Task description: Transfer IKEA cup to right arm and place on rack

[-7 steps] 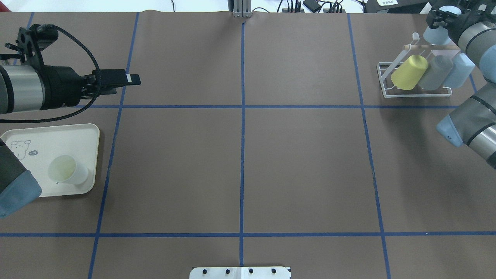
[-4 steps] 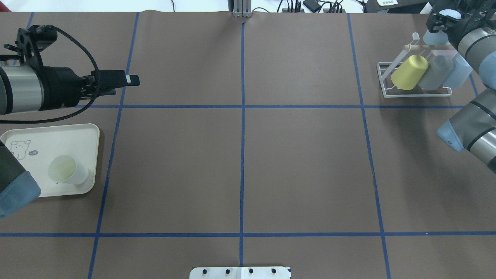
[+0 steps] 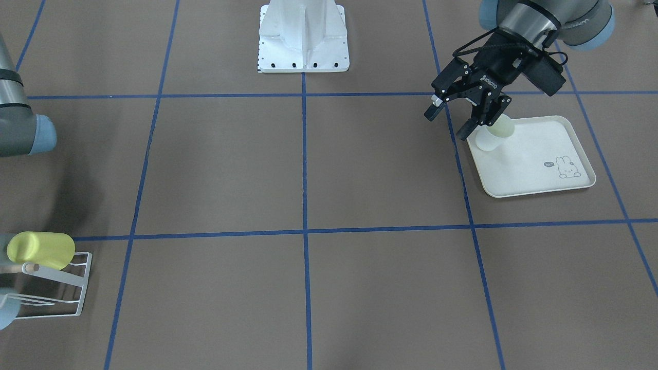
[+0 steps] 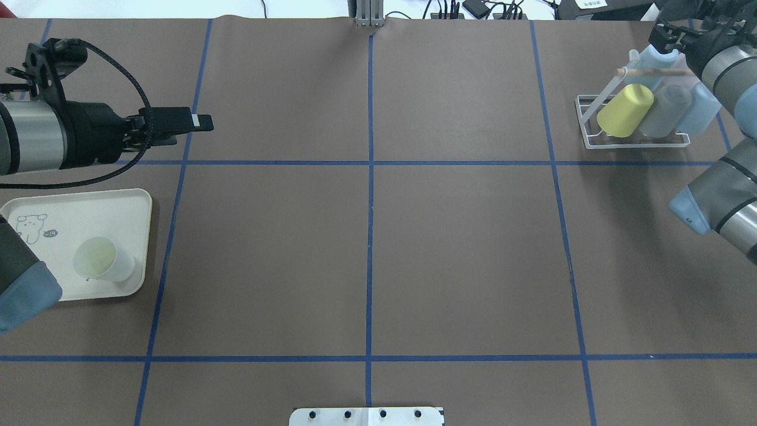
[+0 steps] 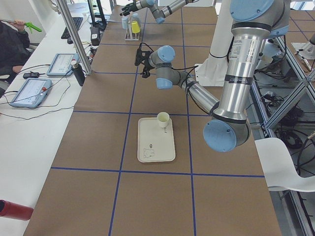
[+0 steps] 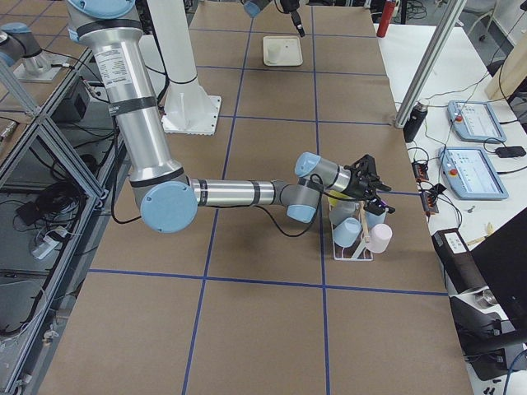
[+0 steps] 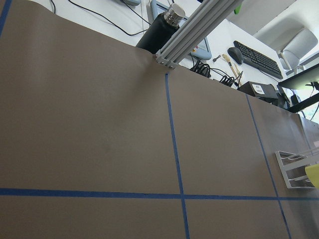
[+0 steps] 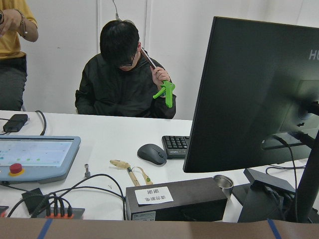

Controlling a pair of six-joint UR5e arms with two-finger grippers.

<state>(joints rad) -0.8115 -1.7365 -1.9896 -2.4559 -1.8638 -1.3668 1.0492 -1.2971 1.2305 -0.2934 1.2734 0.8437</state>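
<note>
Tabletop [image 4: 266, 266]: a matte brown sheet divided into large squares by blue tape lines.

Cup [image 4: 103, 259]: a smooth, pale, tapered tumbler with a yellow-green tint inside. It stands upright, mouth up, on the tray [image 4: 71, 204] near the corner closest to the robot and the tabletop's middle. The tray is a cream rounded rectangle with a raised lip and a small rabbit drawing at its other end.

Left claw [image 3: 447, 123]: black, on a silver wrist with a looping black cable. Its two fingers are spread wide and hold nothing. It hangs above the tabletop beyond the tray's far edge, apart from the cup. The front view overlaps the two, but the overhead view separates them.

Rack [image 4: 591, 127]: thin white wire with slanted prongs, crossed by a light wooden dowel [image 4: 650, 71]. A yellow-green cup [image 4: 625, 110], a grey cup [image 4: 665, 109] and a light blue cup [image 4: 701, 109] lie slanted side by side on it. Another pale blue cup [image 4: 656, 59] sits behind the dowel.

Right arm [image 4: 724, 189]: silver-grey tube with light blue joint caps. It reaches to the rack's far side.

Right claw [image 4: 668, 36]: a bulky black one just above the pale blue cup. It is cut off by the frame's edge, but its fingers are spread wide.
</note>
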